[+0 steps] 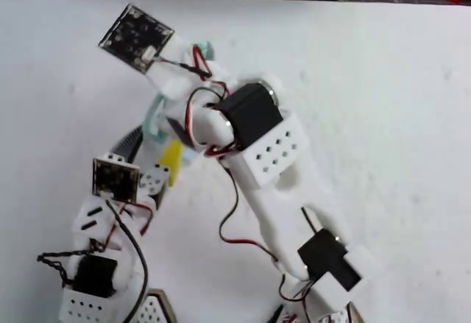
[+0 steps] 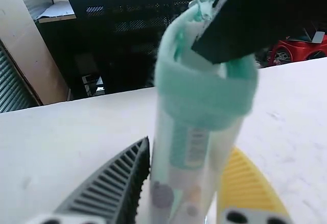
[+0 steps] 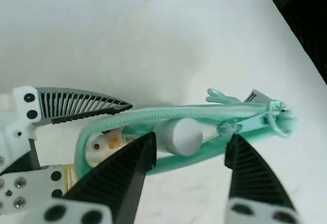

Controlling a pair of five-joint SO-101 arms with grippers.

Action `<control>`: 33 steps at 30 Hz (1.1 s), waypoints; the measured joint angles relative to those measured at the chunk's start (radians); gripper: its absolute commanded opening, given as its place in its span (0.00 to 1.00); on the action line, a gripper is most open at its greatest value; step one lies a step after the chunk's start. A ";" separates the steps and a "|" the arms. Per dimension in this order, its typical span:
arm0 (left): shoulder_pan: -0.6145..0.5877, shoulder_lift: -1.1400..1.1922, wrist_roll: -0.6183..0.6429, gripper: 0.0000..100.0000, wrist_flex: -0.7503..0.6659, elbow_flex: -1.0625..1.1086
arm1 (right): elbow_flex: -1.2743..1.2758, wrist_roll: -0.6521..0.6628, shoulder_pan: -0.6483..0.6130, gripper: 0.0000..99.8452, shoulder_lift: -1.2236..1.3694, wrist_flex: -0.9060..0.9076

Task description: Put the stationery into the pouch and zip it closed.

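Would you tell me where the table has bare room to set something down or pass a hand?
The widest bare stretch of table lies right of the right arm, out to the far edge. A smaller patch lies along the left edge, beyond the left arm. Centre-left is crowded: the left gripper and right gripper meet at the pouch.

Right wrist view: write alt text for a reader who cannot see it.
A mint pouch, seen against the white table, has its zip partly open with a white cylinder showing inside. The right gripper stands open astride it; the left gripper clamps the pouch's other end.
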 measured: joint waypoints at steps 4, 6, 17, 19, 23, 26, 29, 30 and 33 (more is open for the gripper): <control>0.000 0.000 0.000 0.22 0.000 0.000 | -0.046 0.048 -0.002 0.20 0.017 0.002; 0.000 0.000 0.000 0.22 0.000 0.000 | -0.075 0.052 -0.002 0.20 0.020 0.002; -0.003 0.000 0.000 0.22 0.000 0.000 | -0.104 0.055 -0.006 0.20 0.012 0.003; -0.003 0.000 0.000 0.22 0.000 0.000 | -0.115 0.055 -0.011 0.20 -0.002 0.003; 0.000 0.000 0.000 0.22 0.000 0.000 | -0.124 0.055 -0.041 0.20 -0.020 0.006; 0.000 0.000 0.000 0.22 0.000 0.000 | -0.132 0.055 -0.049 0.20 -0.002 0.006; -0.003 0.000 0.000 0.22 0.000 0.000 | -0.144 0.055 -0.044 0.20 0.029 0.008; -0.003 0.000 0.000 0.22 0.000 0.000 | -0.144 0.055 -0.044 0.20 0.032 0.008; -0.005 0.000 0.000 0.22 0.000 0.000 | -0.152 0.035 -0.020 0.20 0.055 0.009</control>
